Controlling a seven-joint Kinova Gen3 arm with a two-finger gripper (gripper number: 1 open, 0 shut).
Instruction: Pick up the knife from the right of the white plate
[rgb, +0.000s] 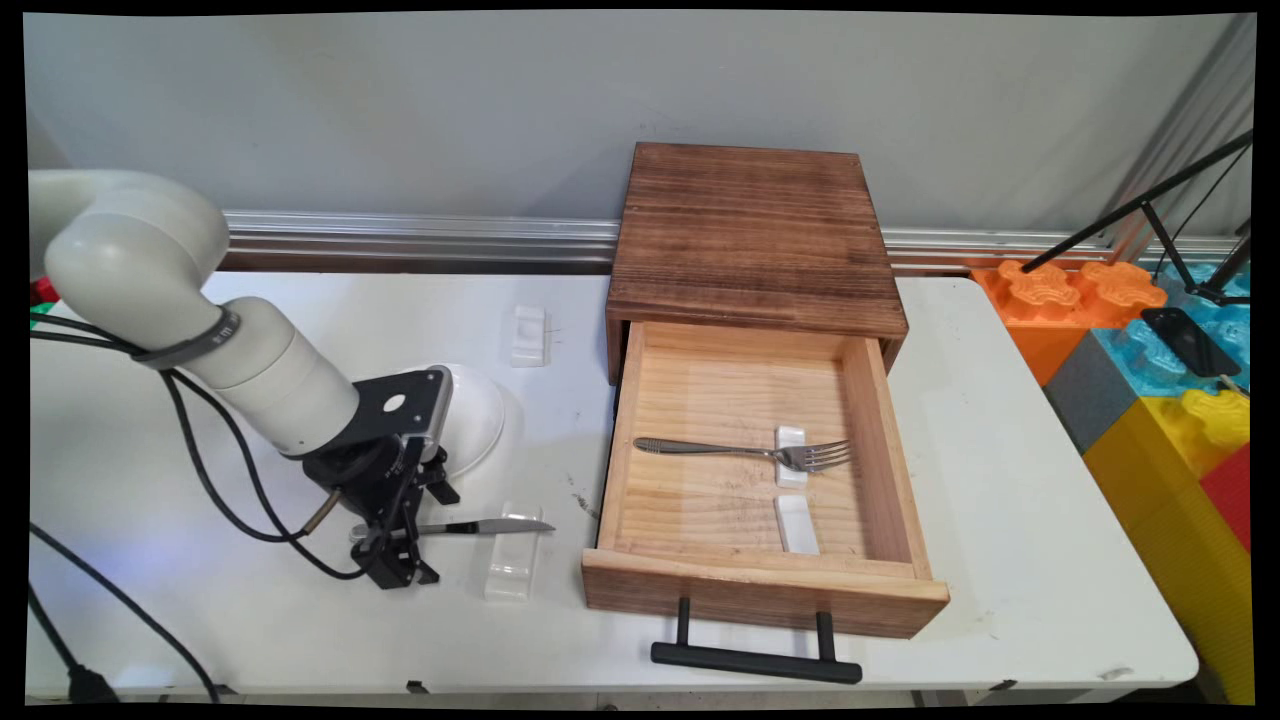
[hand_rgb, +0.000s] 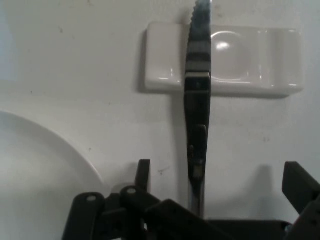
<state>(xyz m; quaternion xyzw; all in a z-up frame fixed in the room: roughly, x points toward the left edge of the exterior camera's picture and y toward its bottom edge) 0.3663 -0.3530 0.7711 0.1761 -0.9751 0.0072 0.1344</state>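
A table knife (rgb: 480, 526) lies on the white table with its blade across a small white rest (rgb: 512, 570). My gripper (rgb: 418, 538) is down at the knife's handle end, open, with one finger on each side of the handle. In the hand view the knife (hand_rgb: 198, 100) runs up the middle over the rest (hand_rgb: 250, 60), between the left finger (hand_rgb: 143, 175) and the right finger (hand_rgb: 300, 185); neither visibly touches it. A white plate (rgb: 482, 415) sits just behind the hand, and its rim (hand_rgb: 35, 165) shows at the left of the hand view.
To the right stands a wooden box with its drawer (rgb: 760, 592) pulled open and a black handle (rgb: 755, 660). Inside lie a fork (rgb: 740, 452) on one white rest (rgb: 790, 437) and a second rest (rgb: 797, 525). Another rest (rgb: 528, 335) sits farther back on the table.
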